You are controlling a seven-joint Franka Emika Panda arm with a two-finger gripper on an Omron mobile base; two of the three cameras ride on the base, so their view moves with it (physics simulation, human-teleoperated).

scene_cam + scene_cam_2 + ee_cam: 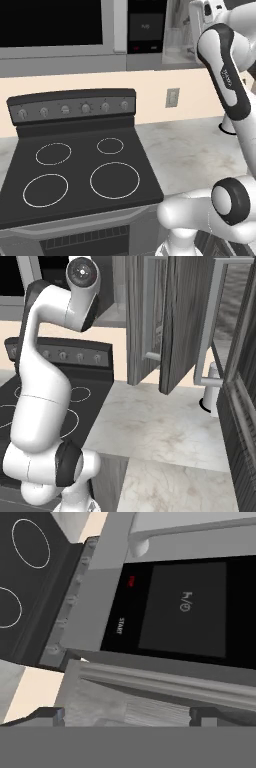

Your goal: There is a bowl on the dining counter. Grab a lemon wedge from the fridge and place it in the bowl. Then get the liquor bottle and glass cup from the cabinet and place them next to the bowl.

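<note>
While the cabinet (172,321) stands with its grey wood-grain doors swung open, high up and right of the stove (80,165), I cannot make out the liquor bottle inside. My gripper (127,717) hangs in front of it, just right of the microwave panel (185,607), jaws spread wide and holding nothing.

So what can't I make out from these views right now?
- Cabinet interior: in the right base view the open doors are seen edge-on and hide the shelves, so the bottle can't be seen; a clear glass shows faintly in the left base view.
- Hand: only the fingertips poke up at the bottom of the hand view; spread wide, nothing between them.
- White cylinder on the counter: partly behind a door handle in the right base view, cut by the arm in the left.
</note>
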